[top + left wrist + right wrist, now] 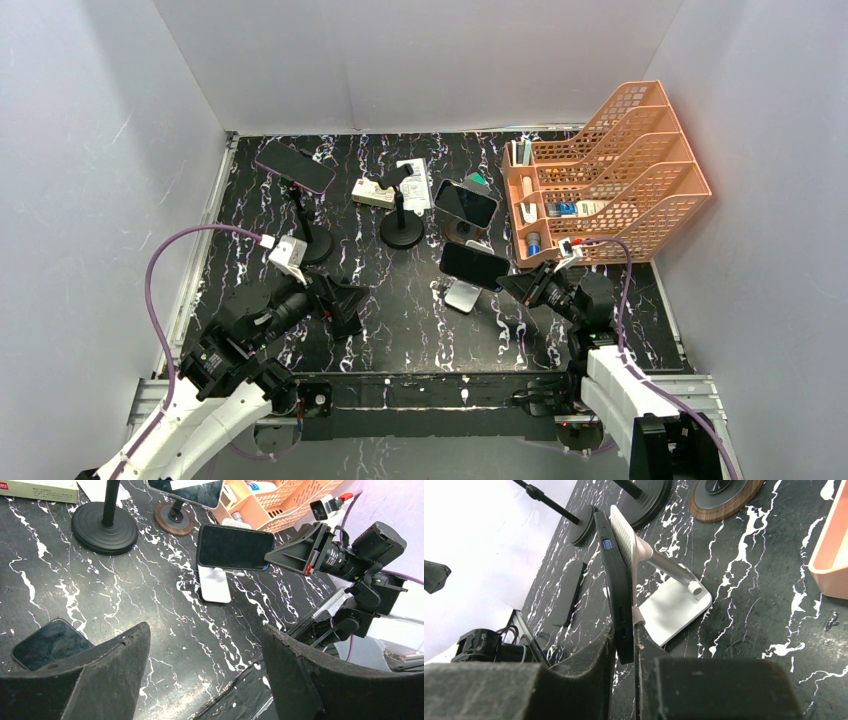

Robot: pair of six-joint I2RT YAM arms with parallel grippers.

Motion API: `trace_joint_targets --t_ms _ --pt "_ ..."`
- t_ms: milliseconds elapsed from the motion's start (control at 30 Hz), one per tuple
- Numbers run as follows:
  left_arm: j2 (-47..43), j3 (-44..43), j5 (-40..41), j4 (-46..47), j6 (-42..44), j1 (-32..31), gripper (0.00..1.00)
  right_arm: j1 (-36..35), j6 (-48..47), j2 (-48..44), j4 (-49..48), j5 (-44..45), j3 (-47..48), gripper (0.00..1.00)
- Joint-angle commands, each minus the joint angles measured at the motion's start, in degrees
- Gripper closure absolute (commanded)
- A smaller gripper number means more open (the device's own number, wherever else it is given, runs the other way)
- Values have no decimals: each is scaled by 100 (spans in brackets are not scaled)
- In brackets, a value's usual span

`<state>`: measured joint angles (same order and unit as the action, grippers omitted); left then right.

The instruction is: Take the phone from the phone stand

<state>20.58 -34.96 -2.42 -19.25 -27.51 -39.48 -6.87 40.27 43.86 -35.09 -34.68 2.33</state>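
A black phone (474,264) rests landscape on a white stand (462,295) in the middle of the marble table. My right gripper (520,285) is shut on the phone's right end. In the right wrist view the phone (616,595) stands edge-on between my fingers, its back against the stand's plate (674,600). My right gripper (625,640) pinches its lower end. The left wrist view shows the phone (234,547) on the stand (215,584). My left gripper (205,645) is open and empty, low over the table at front left (345,305).
Another phone (50,642) lies flat on the table by my left fingers. A phone on a tall black stand (294,165) is at back left. A bare black stand (402,215), a phone on a wooden-base stand (466,203) and an orange organizer (610,170) stand behind.
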Motion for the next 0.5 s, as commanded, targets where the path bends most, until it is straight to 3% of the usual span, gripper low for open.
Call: trace_joint_targets --t_ms 0,200,467 --pt "13 67 -49 128 35 20 22 2 -71 -201 103 -129 28 99" --pt "25 68 -66 139 26 20 22 9 -116 -647 635 -76 -4 99" --pt "60 77 -111 149 17 27 22 6 -46 -564 606 -38 -189 99"
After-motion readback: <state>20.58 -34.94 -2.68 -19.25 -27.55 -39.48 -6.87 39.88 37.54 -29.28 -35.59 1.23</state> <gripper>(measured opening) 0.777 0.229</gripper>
